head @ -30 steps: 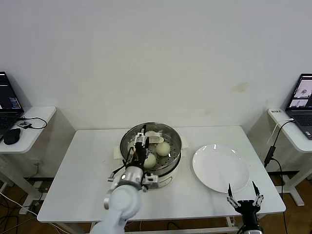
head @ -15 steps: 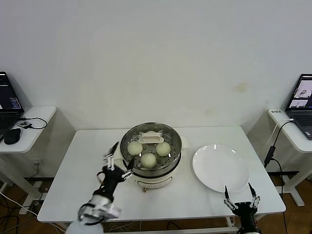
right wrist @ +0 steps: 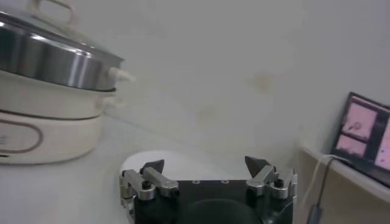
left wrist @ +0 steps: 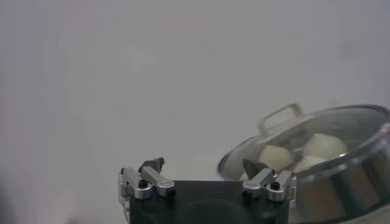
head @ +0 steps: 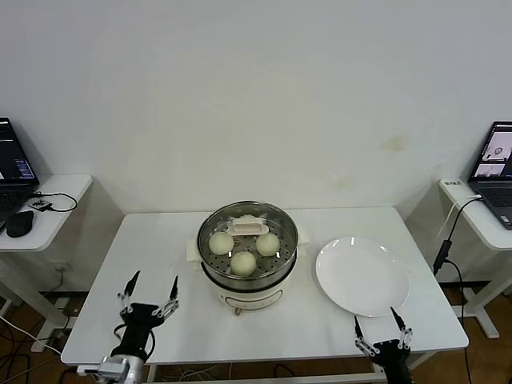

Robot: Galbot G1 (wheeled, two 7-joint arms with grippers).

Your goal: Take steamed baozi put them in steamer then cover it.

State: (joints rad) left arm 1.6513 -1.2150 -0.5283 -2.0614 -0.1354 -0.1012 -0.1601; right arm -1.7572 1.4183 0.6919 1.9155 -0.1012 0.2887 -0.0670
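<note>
Four baozi (head: 242, 254), one steamer (head: 248, 276), one cover (head: 248, 228), one plate (head: 362, 276).

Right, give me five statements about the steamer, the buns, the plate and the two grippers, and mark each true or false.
1. The cover sits on the steamer. True.
2. One steamed baozi still lies on the white plate. False: the plate holds nothing; three steamed baozi show clearly through the glass, and a fourth can be partly made out behind the handle.
3. The left gripper is clamped on the cover's handle. False: it is open, over the table's front left part, apart from the steamer.
4. The right gripper is open, near the table's front edge, just in front of the plate. True.
5. The plate lies to the steamer's left. False: it lies to the steamer's right.
</note>
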